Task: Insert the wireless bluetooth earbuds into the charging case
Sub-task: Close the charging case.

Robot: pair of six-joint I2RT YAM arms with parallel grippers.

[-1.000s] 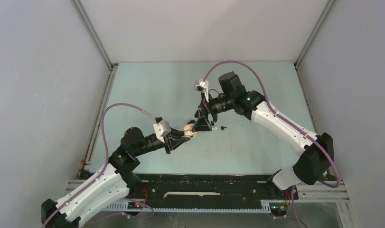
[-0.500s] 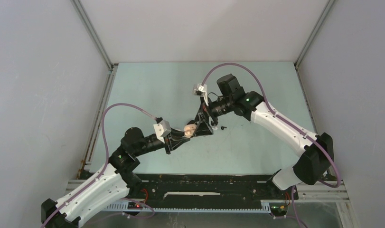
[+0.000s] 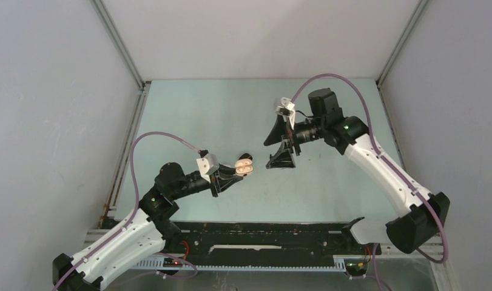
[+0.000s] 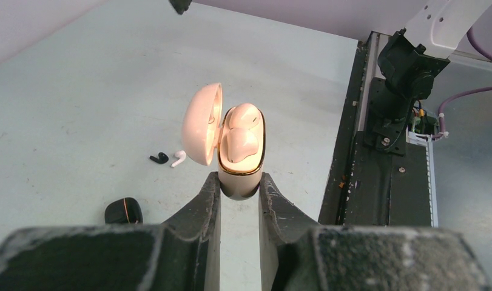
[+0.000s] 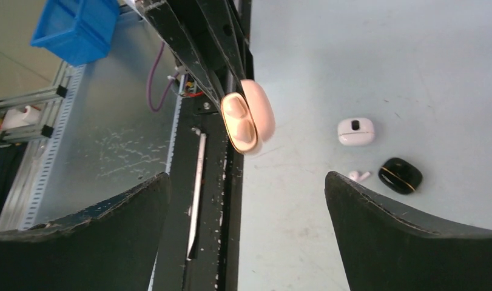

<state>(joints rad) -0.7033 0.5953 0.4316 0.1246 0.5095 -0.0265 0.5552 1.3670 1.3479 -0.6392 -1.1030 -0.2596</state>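
From above, the left gripper (image 3: 235, 173) is squeezed shut on the open beige case (image 3: 244, 167), over the middle of the table (image 3: 188, 115). The right gripper (image 3: 277, 147) is near it, wide open and holding nothing.

From the left wrist, two beige earbuds (image 4: 240, 136) sit inside the case. A black earbud (image 4: 159, 159) and a white earbud (image 4: 178, 160) lie on the table.

From the right wrist, a white case (image 5: 356, 131) and a black case (image 5: 400, 175) lie on the table.

Two earbuds (image 4: 238, 142) lie in the case (image 4: 199, 124), itself gripped in the left claw (image 4: 238, 180).

I've drawn my right gripper (image 3: 276, 148) back from the open charging case (image 3: 244, 168), off to its right and well apart; both beige earbuds (image 4: 240, 136) now lie uncovered
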